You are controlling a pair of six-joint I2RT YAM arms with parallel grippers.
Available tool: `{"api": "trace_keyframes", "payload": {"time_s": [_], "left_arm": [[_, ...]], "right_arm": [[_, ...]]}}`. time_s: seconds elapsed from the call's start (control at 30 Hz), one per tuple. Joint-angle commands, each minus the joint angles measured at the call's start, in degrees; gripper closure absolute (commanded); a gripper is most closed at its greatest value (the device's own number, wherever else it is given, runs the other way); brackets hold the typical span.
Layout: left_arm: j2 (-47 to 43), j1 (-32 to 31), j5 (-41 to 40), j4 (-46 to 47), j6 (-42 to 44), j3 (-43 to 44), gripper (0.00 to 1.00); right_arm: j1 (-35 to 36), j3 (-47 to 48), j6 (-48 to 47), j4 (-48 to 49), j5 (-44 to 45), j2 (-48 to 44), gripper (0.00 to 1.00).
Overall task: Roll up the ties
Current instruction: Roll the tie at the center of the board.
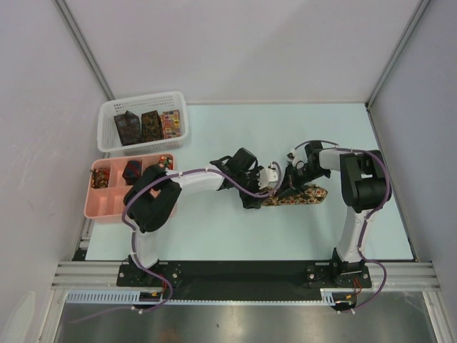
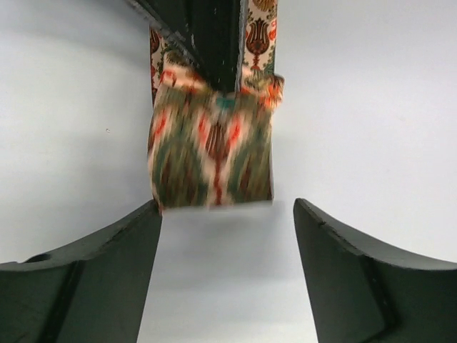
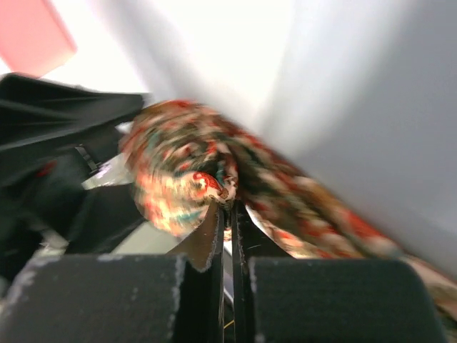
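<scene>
Right gripper (image 3: 227, 211) clenched, tips against rolled end of tie (image 3: 178, 171), loose strip trailing past it on table (image 1: 214, 229), left gripper (image 2: 227, 209) facing right gripper, jaws apart, tie just beyond fingertips, untouched

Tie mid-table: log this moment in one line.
stage: rolling | tie: partly rolled | left hand: open, facing tie | right hand: shut, tips at tie

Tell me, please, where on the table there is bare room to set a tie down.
Bare: the far table right of the white basket, and the near strip between the tie and the black base rail. Crowded: the pink tray side and the centre, where the left arm and right arm meet.
</scene>
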Motion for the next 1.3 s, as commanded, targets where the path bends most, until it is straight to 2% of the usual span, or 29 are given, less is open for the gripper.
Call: {"api": "trace_keyframes", "payload": {"time_s": [0.0,0.2,0.4,0.47,0.5,0.53,0.6,0.8,0.87,0.9,0.93,0.97,1.0,1.1,1.27], "left_arm": [[-3.56,0.89,7.96,3.48,-2.5,-1.26,0.19],[-2.06,0.98,9.99,8.76,-3.02,-1.87,0.16],[1.53,0.19,7.98,10.43,-2.59,1.02,0.16],[2.33,-0.25,6.75,8.33,-1.19,2.08,0.25],[3.73,-0.52,5.96,6.84,0.3,3.91,0.38],[4.35,-0.69,5.34,2.04,1.1,5.15,0.45],[5.06,-0.78,4.02,-1.16,2.94,5.78,0.55],[-0.56,-0.61,0.68,-4.24,8.14,-1.25,0.7],[-2.23,-0.61,1.72,-5.56,7.96,-2.22,0.71],[-2.85,-0.61,2.52,-6.0,7.96,-2.57,0.61],[-4.59,-0.52,3.57,-5.66,8.13,-3.18,0.47],[-5.65,-0.43,4.54,-4.78,8.05,-4.93,0.26],[-6.53,-0.26,4.81,-1.99,7.79,-5.82,0.18],[-8.12,0.8,4.98,0.23,7.96,-6.36,0.11],[-7.77,3.96,7.35,2.25,9.01,-4.6,0.07]], "right_arm": [[-0.32,-0.18,-3.83,-1.8,9.9,2.5,1.0],[1.08,1.32,-2.95,-0.93,12.2,5.31,1.0],[3.8,3.25,-0.93,0.92,9.66,7.42,1.0],[4.33,3.34,0.03,2.06,8.43,7.6,1.0],[4.86,3.17,0.39,2.59,7.9,7.6,1.0],[5.04,3.08,0.83,3.11,7.46,7.51,1.0],[5.56,2.9,1.79,4.26,5.18,7.25,1.0],[6.01,1.14,1.54,3.91,3.06,3.65,1.0],[5.92,1.41,1.45,4.61,3.58,3.21,1.0],[5.92,1.67,1.62,4.79,4.02,3.38,1.0],[5.92,2.02,1.71,4.88,4.37,3.73,1.0],[6.09,3.24,1.54,4.44,4.73,4.69,1.0],[6.27,3.86,1.27,3.92,5.16,5.22,1.0],[6.45,5.53,-0.04,2.42,5.34,5.67,1.0],[6.71,7.64,-3.64,-1.1,4.9,5.4,1.0]]}}
